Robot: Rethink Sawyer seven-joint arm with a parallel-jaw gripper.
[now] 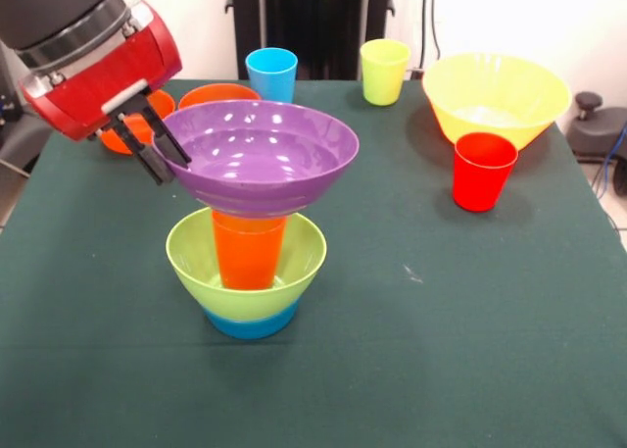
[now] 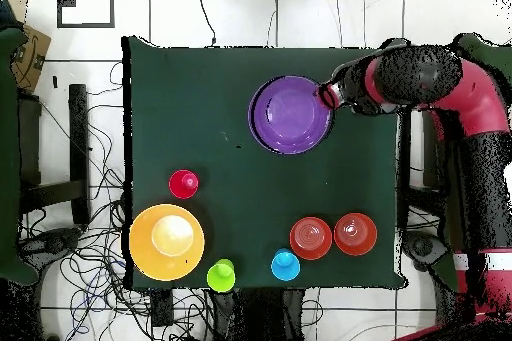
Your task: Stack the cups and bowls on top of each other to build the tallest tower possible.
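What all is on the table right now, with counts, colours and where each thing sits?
Purple bowl: one, held just above the orange cup.
Orange cup: one, standing in the green bowl.
Green bowl: one, lime, sitting on the blue bowl.
Blue bowl: one, tower's base.
Orange bowls: two, side by side behind the tower.
Blue cup: one, light blue, at the far edge.
Yellow-green cup: one, at the far edge.
Yellow bowl: one, largest, far corner.
Red cup: one, in front of the yellow bowl.
Table: one, dark green cloth.
Gripper: one, black, closed on the purple bowl's rim.
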